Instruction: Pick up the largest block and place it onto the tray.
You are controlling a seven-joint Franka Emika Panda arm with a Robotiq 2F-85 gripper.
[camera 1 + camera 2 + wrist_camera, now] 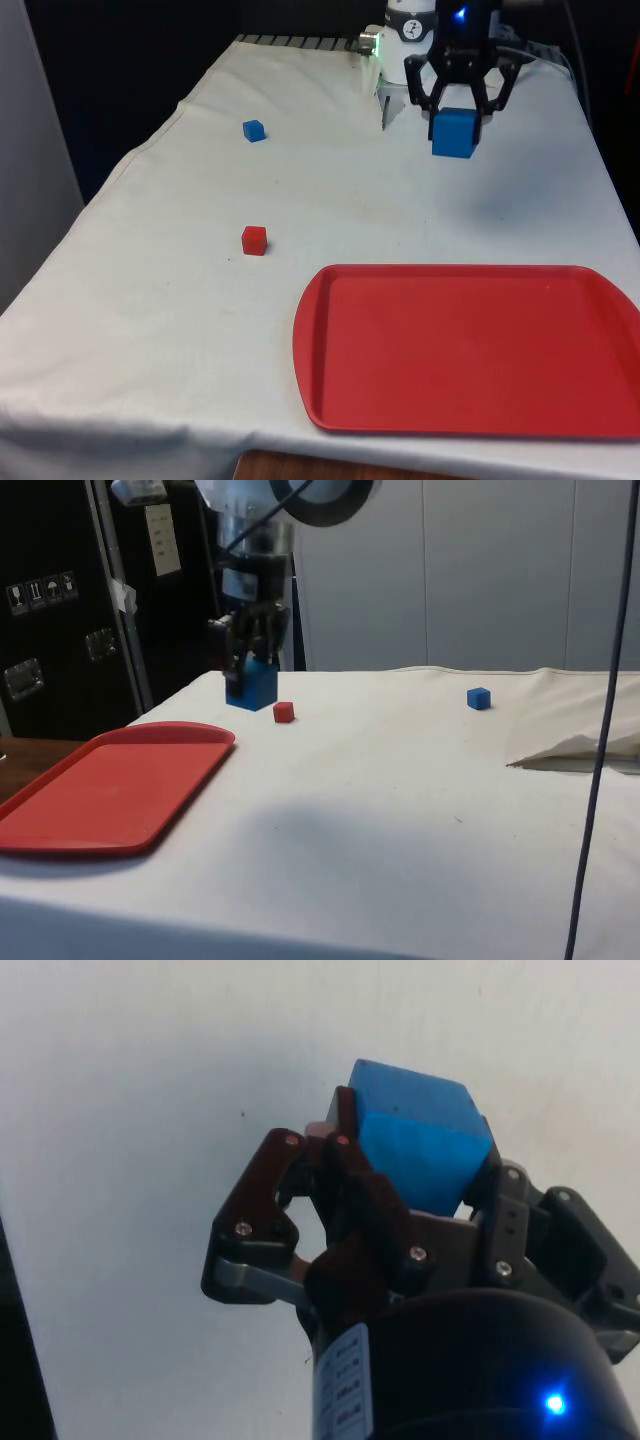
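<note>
1. While my pincer (458, 118) hangs above the white-clothed worktop (150, 300), its two fingers are closed on opposite faces of the large blue block (454, 133), which sits clamped between them and clear of the cloth.
2. Location of the block: in the air over the far part of the worktop, toward the front view's right, beyond the far rim of the red tray (470, 350). The side view puts it just past the tray's far corner, not yet above the tray's surface as far as I can judge.
3. Progress: the pick appears done, since a shadow lies on the cloth beneath the block and no face rests on the worktop. Carrying over the tray, lowering and release are left. I judge the task roughly half complete.
4. Orientation: the block reads as a near cube, so I can name no long axis. Its top and bottom faces look about level; its side faces seem turned slightly off square to the tray's edges. Only its lower part hangs below my fingertips.
5. Other items: a small red block (254, 240) and a small blue block (254, 130) rest on the cloth toward the front view's left, well apart from the tray and untouched.
6. Tray condition: flat on the worktop, nothing on it.
</note>
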